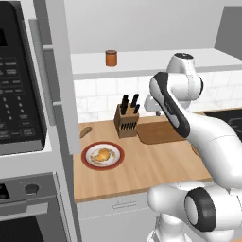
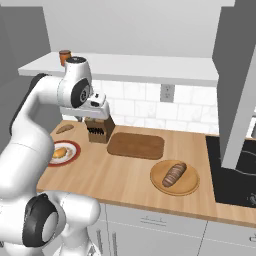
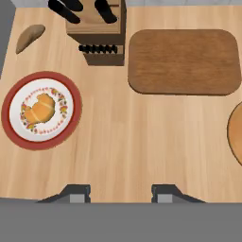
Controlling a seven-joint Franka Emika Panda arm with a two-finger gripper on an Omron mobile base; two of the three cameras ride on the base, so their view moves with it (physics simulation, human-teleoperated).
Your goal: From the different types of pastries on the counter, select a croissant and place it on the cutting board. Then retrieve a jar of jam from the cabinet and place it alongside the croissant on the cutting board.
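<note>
progress: nothing done yet by the look of it. cutting board (image 3: 184,62) bare, croissant (image 3: 40,108) not picked, jam not fetched.
left to do: grab croissant, set on board, then get jar from the cabinet shelf, set beside it.
croissant: on red-rimmed plate (image 3: 14,130), ahead of the fingers and off to the left-tip side in the hand view; well apart from them, untouched.
cutting board: ahead and to the right-tip side, near the far edge of the counter (image 3: 142,151); empty.
jam jar: likely the orange jar (image 1: 111,58) on the upper shelf, well above and beyond the gripper; label too small to read, so a judgement.
other pastries: dark loaf (image 2: 174,174) on wooden plate (image 2: 187,189), right of the board; small brown piece (image 3: 29,37) far left by the knife block (image 3: 98,33). distractors.
gripper (image 3: 119,193): two dark tips at bottom of hand view, nothing between them, bare counter under the gap. fingers wide open, holding nothing.
arm pose: raised high over the counter, elbow bent up, wrist folded so the hand points straight down; hand view looks top-down on the worktop. hand sits above the knife block region in right base view.
next need: shift hand toward the plate, keep the fingers open, descend over the croissant.
risk: plate rim may catch a tip; croissant curved, could slip.
</note>
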